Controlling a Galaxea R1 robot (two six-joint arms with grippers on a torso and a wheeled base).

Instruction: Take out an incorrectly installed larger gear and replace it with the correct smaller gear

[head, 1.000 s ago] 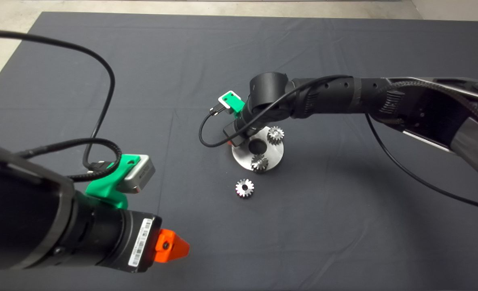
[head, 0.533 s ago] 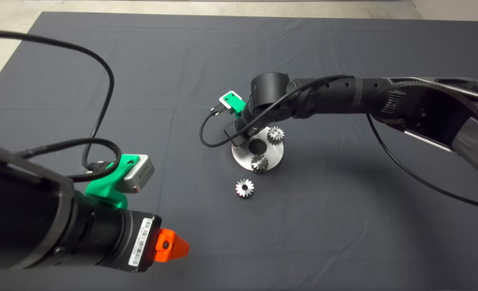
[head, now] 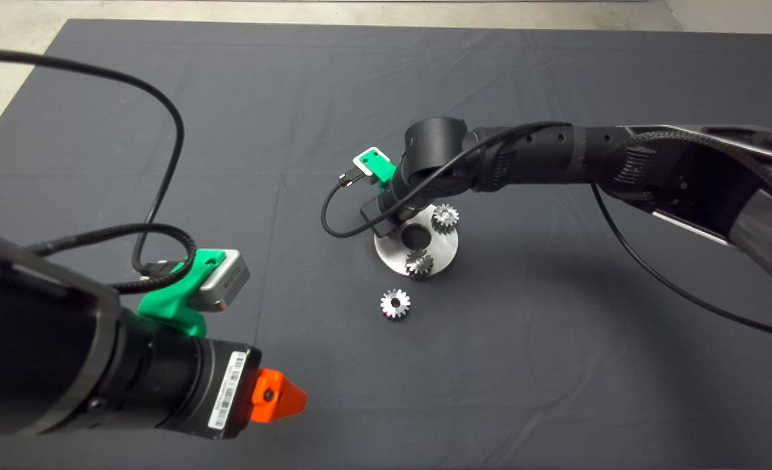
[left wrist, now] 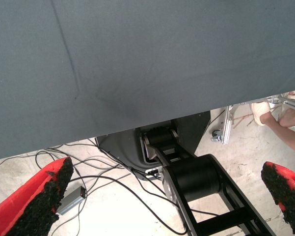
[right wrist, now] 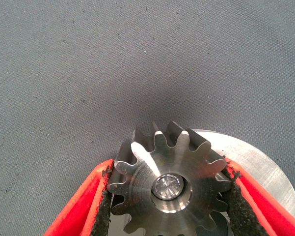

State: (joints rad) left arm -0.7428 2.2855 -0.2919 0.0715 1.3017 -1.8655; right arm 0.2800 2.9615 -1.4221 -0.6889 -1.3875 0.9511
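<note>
In the right wrist view the larger gear [right wrist: 142, 179], dark grey, sits on a pin [right wrist: 168, 188] over the round silver plate [right wrist: 257, 164]. My right gripper [right wrist: 168, 167] is shut on it, a black pad against each side. In the head view the right wrist [head: 386, 209] covers that gear at the plate's [head: 450, 251] far left. Two small silver gears [head: 445, 217] [head: 419, 263] stand on the plate. The loose smaller gear [head: 395, 303] lies on the mat just in front of the plate. My left gripper [left wrist: 168, 169] is open and empty, parked at the lower left [head: 278, 398].
The plate has a dark round hole [head: 415, 236] in its middle. A black cable [head: 334, 219] loops from the right wrist beside the plate. The left wrist view shows the mat's edge, floor cables, the robot's base and a person's foot [left wrist: 265, 110].
</note>
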